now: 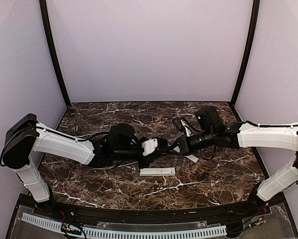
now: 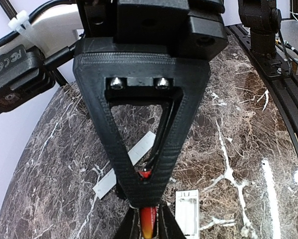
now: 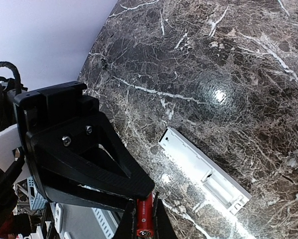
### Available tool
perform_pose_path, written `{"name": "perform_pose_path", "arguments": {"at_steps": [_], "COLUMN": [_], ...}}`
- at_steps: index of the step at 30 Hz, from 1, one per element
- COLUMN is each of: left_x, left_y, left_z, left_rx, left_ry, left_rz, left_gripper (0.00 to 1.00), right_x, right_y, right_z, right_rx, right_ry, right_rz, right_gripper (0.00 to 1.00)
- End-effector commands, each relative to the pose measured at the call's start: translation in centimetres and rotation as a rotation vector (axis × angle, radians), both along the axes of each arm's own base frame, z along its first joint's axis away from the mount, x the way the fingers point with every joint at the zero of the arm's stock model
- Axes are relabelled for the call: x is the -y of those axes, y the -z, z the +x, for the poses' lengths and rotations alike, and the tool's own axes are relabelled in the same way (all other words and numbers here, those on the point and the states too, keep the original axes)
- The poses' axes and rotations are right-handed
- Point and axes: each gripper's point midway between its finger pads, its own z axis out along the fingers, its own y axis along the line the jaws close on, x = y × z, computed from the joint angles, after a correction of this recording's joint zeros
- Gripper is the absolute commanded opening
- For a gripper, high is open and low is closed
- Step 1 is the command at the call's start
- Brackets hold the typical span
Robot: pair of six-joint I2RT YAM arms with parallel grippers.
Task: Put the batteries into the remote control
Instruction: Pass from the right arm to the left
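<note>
Red battery [image 3: 145,215] pinched in the right tool [image 3: 143,226], and the left tool [image 2: 148,228] nips it too, tips meeting over the counter [image 1: 89,179]; remote control [image 1: 157,172] lies flat nearby, compartment open.

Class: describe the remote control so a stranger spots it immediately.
On the dark marble table, look centrally, toward the near edge. The remote control lies there: a white bar with an open battery bay, unlike the thinner flat strip nearby.
</note>
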Motion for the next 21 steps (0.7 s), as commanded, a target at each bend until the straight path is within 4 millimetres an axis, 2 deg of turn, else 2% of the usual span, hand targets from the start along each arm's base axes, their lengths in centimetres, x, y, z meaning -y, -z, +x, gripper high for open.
{"name": "perform_pose_path", "arguments": {"at_steps": [1,7,10,15,19,21], "left_x": [0.0,0.0,0.1,-0.3,-1.0,-1.5], "left_y": [1.0,1.3,1.1,1.6,2.9,3.6], "left_z": [-0.4,-0.1,-0.1,0.1,0.6,0.7], "left_rx": [-0.007,-0.014,-0.010,-0.013,-0.020,-0.038], "left_ry": [0.011,-0.005,-0.007,-0.026,-0.063,-0.080], "left_rz": [0.020,0.025,0.019,0.041,0.119,0.158], "left_gripper": [0.15,0.16,0.03,0.00,0.00,0.00], "right_x": [-0.7,-0.7,-0.8,-0.5,0.5,1.1], "right_y": [-2.1,-2.1,-2.0,-1.6,-1.4,-1.4], "right_z": [0.8,0.8,0.8,1.0,1.4,1.5], "right_rx": [0.050,0.046,0.043,0.042,0.058,0.067], "right_ry": [-0.007,-0.011,-0.013,0.003,0.052,0.076], "right_rz": [0.057,0.058,0.057,0.040,0.003,-0.001], "right_gripper": [0.00,0.00,0.00,0.01,0.27,0.37]}}
